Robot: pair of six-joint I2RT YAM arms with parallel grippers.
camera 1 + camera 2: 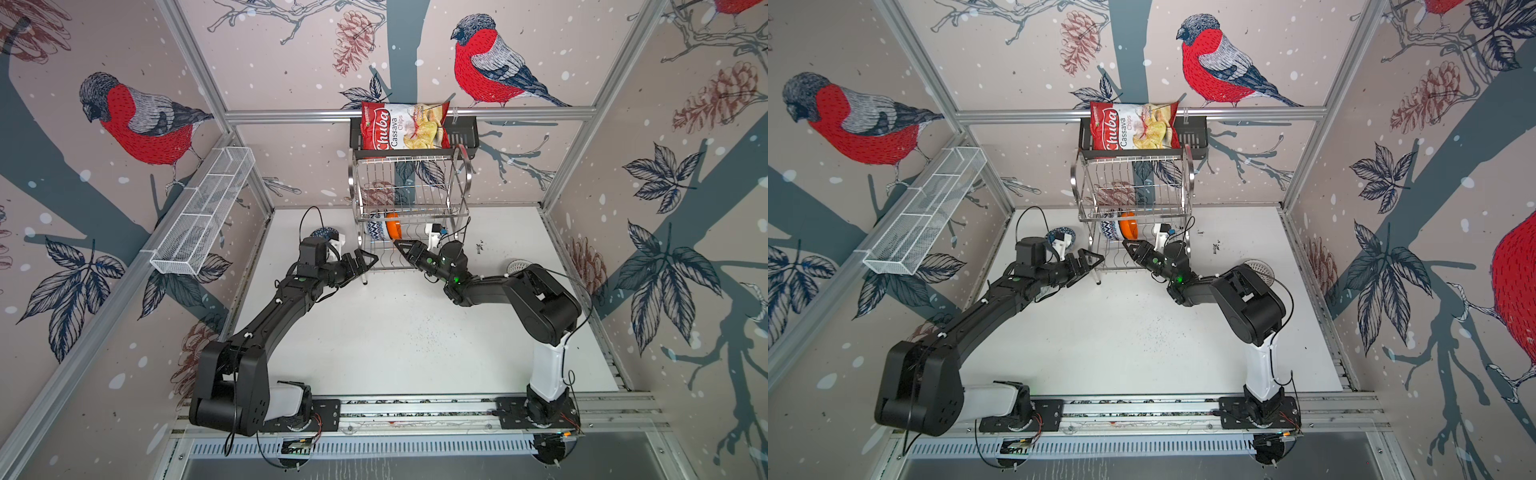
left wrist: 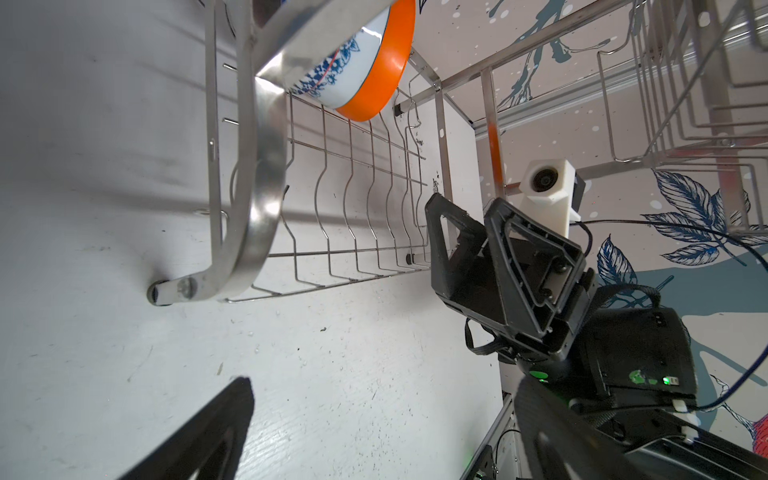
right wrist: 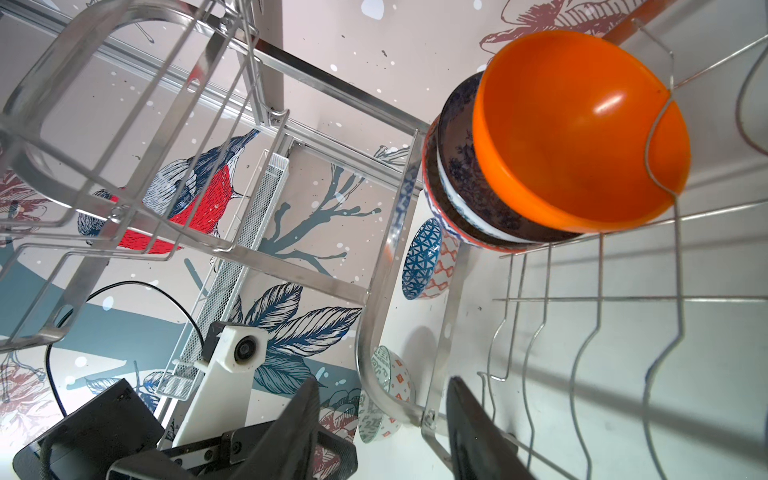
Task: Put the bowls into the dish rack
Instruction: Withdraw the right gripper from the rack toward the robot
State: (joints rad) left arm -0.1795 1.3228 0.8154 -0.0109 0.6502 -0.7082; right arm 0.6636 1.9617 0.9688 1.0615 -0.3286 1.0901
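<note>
The dish rack (image 1: 463,183) stood at the back of the white table (image 1: 395,332), against the rear wall. On its lower tier, at the left end, a nested set of bowls stood on edge. The plain orange bowl (image 3: 582,133) was nearest the right wrist camera, its hollow turned that way and a shelf wire crossing its rim. Close behind it sat a dark blue floral bowl (image 3: 457,166), then one with an orange-red patterned rim (image 3: 432,195) (how many were nested further back could not be told). The upper tier held nothing.

The right gripper (image 1: 397,242) pointed at the front of the lower tier, just beside the orange bowl but apart from it. Its jaws were parted, with nothing between them. The left gripper (image 1: 371,258) hovered just beside the rack's front left foot, jaws spread wide and empty.

Other bowls lay on the table outside the rack. A blue one (image 1: 322,232) showed behind the left wrist. In the right wrist view a blue and orange-red bowl (image 3: 426,259) and a grey-green one (image 3: 388,395) sat beyond the rack's curved side frame. A pale bowl (image 1: 517,266) was half hidden behind the right arm.

A bag of cassava chips (image 1: 399,126) lay on the black shelf (image 1: 463,133) above the rack.
</note>
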